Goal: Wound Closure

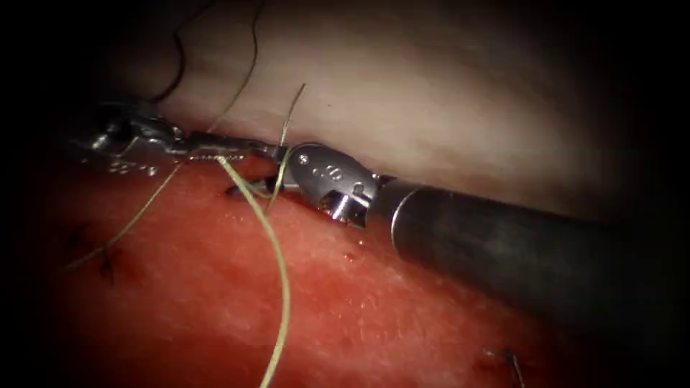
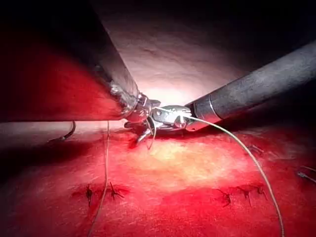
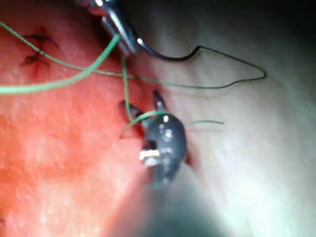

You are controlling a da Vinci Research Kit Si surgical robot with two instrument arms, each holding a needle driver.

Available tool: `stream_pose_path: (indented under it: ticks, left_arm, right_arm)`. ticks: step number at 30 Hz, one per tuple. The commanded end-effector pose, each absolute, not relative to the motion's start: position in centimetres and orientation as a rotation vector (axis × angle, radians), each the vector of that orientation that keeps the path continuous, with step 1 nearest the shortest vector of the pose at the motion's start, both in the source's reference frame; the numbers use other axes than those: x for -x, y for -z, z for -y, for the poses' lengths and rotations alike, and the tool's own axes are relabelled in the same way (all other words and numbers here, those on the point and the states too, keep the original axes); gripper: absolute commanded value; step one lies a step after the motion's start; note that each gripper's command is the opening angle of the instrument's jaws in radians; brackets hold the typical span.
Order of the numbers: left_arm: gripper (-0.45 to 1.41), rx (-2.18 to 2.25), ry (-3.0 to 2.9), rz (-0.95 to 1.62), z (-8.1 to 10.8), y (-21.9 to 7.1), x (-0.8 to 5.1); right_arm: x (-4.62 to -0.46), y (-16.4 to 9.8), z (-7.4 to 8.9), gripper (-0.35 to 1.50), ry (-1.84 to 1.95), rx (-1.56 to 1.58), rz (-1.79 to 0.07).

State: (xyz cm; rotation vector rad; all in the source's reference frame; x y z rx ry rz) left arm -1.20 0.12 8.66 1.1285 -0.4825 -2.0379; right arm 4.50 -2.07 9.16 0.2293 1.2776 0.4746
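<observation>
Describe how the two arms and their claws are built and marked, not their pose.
The right arm is a long, round, dark grey shaft with a bright metal ring where it meets a shiny silver wrist. Its claw is small and dark, and the rounded wrist piece has small stamped marks. The left arm is also a dark shaft ending in silver metal joints, with a slim silver claw.

Surg. training bench: sutured tissue point(image 1: 302, 309), robot gripper point(image 1: 277, 172).

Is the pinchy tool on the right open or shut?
Open: in the right wrist view the right tool shows two dark jaws spread apart, with green thread between them.
</observation>
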Motion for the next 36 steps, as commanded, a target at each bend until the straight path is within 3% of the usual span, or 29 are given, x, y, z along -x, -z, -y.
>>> stream_pose_path:
  ticks: [1, 21, 36]
  left_arm:
    - [-0.45, -1.164, 2.022, 0.482, -0.2, -8.8, 1.24]
    - [-0.45, -1.868, 1.757, 0.268, -0.9, -9.7, 0.79]
    - [-0.45, -1.782, 1.809, 0.295, -0.9, -10.6, 0.85]
  right_arm:
    - [-4.59, -9.2, 2.1, 0.78, -0.475, -0.24, -1.287]
    - [-4.55, -9.1, 2.2, 0.71, -0.464, -0.423, -1.402]
    - [-4.42, -9.0, 2.3, 0.68, -0.489, -0.499, -1.488]
